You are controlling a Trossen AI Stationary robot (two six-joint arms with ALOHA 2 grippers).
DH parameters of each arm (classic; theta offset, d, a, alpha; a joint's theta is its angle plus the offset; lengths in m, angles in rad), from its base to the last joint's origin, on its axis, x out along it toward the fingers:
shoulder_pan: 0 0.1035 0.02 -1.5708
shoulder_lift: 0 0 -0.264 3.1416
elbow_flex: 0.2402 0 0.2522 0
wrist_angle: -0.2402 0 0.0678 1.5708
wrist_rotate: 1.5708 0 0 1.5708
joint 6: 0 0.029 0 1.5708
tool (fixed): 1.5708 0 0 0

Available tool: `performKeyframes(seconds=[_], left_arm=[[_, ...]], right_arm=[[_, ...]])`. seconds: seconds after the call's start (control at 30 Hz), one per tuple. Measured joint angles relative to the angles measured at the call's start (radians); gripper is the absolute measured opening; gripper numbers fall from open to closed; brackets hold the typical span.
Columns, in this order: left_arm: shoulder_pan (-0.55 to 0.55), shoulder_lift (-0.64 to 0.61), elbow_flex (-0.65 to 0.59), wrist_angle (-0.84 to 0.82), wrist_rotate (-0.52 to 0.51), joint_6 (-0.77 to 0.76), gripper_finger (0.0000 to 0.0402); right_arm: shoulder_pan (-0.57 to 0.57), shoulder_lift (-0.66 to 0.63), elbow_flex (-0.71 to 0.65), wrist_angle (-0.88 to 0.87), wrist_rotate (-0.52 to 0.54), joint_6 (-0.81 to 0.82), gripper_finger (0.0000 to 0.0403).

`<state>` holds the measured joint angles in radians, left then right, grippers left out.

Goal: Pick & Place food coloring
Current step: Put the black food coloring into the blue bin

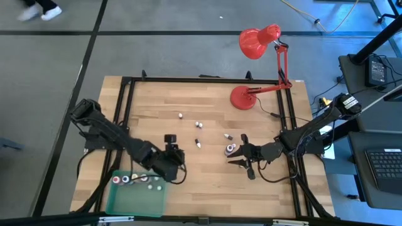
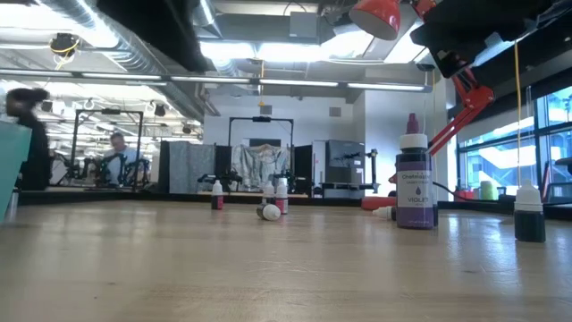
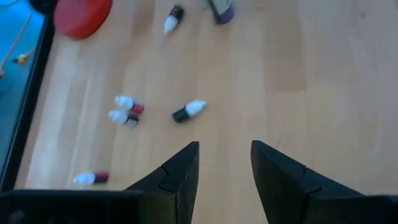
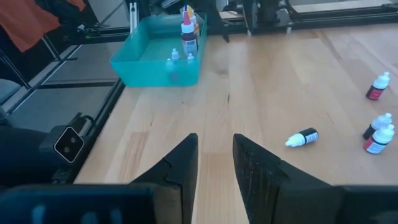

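Note:
The food coloring bottles are tiny and lie scattered on the wooden table: one dark bottle (image 3: 188, 111) on its side, a reddish and a dark one close together, and others (image 1: 180, 116) toward the far edge. Several stand in the green tray (image 1: 135, 196) at the near left. My left gripper (image 3: 225, 146) hovers open beside the tray's far right corner (image 1: 178, 160), with nothing between its fingers. My right gripper (image 4: 216, 138) hangs above the table right of centre (image 1: 237, 155), its fingers a narrow gap apart and empty, over a larger violet bottle (image 1: 230, 149).
A red desk lamp (image 1: 257, 43) has its base (image 1: 241, 98) on the far right of the table. The violet bottle (image 2: 416, 183) and a dark green one (image 2: 529, 215) stand upright. A black frame (image 1: 125, 100) borders the table. Bare wood lies at the near centre.

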<state>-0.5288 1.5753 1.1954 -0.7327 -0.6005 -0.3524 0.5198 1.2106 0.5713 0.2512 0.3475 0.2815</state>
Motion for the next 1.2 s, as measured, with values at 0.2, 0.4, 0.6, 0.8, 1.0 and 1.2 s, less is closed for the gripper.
performKeyframes(seconds=[0.2,0.4,0.6,0.8,1.0,1.2], left_arm=[[0.081,-0.015,-0.091,0.276,0.21,0.168,0.0141],[0.147,-0.093,-0.249,0.499,0.305,0.195,0.0141],[0.165,-0.236,-0.453,0.772,0.308,0.23,0.0141],[0.172,-0.386,-0.659,1.014,0.306,0.237,0.0141],[0.172,-0.481,-0.791,1.167,0.305,0.209,0.0141],[0.171,-0.513,-0.811,1.176,0.31,0.183,0.0141]], right_arm=[[0.0,0.0,0.0,0.0,-0.001,0.003,0.0104],[0.0,0.0,0.0,0.003,0.008,0.006,0.0145],[0.0,0.0,0.0,0.002,0.071,-0.001,0.0216],[0.0,0.002,0.0,0.0,0.079,0.001,0.024],[0.0,0.091,0.002,-0.021,0.158,0.002,0.0227],[0.0,0.184,0.002,-0.02,0.238,0.017,0.0211]])
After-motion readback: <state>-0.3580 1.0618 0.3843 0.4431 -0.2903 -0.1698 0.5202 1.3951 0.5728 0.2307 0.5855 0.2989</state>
